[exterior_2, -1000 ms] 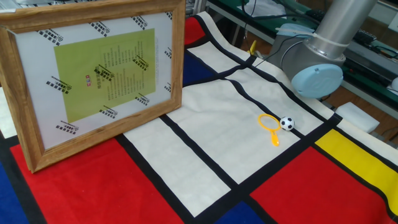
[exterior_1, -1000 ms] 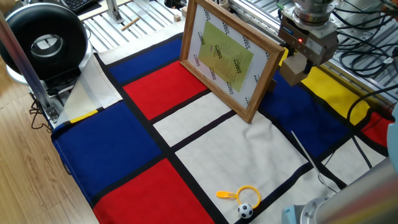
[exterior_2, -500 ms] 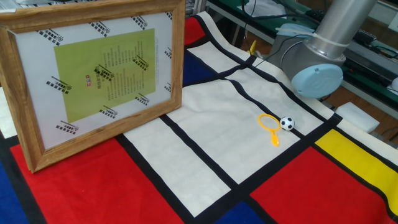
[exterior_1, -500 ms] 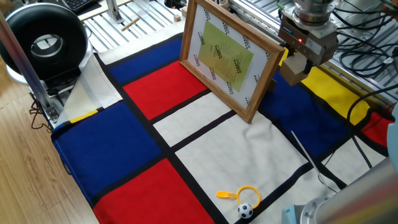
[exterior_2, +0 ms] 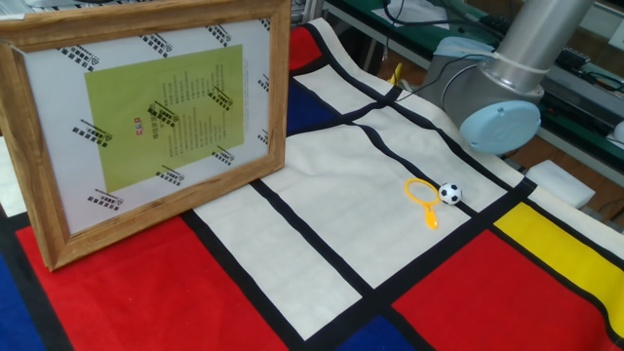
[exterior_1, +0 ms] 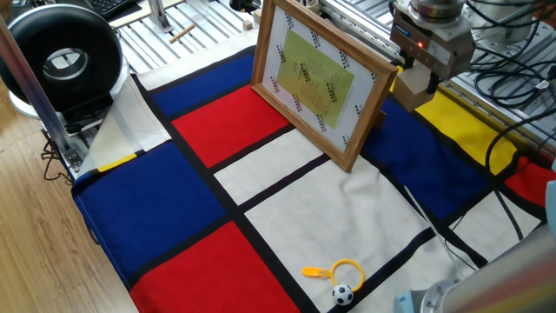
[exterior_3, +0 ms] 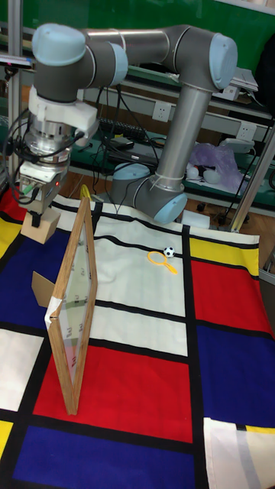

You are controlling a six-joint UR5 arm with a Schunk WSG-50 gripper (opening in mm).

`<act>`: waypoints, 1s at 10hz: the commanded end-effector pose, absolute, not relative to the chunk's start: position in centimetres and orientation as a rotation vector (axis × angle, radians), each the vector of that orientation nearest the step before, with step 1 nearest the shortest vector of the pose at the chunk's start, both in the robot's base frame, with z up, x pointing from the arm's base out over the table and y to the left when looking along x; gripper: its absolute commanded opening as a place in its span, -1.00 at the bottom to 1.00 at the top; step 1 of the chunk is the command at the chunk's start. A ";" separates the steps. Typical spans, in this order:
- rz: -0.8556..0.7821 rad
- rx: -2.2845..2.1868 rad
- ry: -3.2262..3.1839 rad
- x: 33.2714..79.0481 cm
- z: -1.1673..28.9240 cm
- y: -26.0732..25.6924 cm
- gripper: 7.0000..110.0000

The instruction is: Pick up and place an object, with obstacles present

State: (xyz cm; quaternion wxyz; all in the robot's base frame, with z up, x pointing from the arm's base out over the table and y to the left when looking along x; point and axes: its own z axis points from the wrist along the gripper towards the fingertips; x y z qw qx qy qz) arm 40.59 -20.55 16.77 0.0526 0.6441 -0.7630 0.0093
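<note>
The object, a small light-tan wooden cube (exterior_3: 41, 228) (exterior_1: 415, 90), hangs in the air with my gripper (exterior_3: 37, 208) (exterior_1: 420, 76) shut on its top. It is behind the obstacle, a large upright wooden-framed picture (exterior_1: 317, 78) (exterior_2: 146, 117) (exterior_3: 72, 306) with a white mat and a yellow-green text sheet. Cube and gripper are over the blue and yellow patches at the back of the cloth, close to the frame's far upper corner. The other fixed view shows only the arm's base (exterior_2: 497, 107), not the gripper or cube.
A tiny football (exterior_1: 342, 294) (exterior_2: 448, 193) and a yellow ring (exterior_1: 346, 271) (exterior_2: 421, 191) lie on a white patch near the arm's base. A black round device (exterior_1: 61, 56) stands off the cloth at the left. Cables (exterior_1: 512, 78) run along the right.
The gripper has risen a little, carrying the cube. The picture, football and ring have not moved.
</note>
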 end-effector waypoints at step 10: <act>0.131 1.882 -2.303 41.6 22.8 -19.7 -1.00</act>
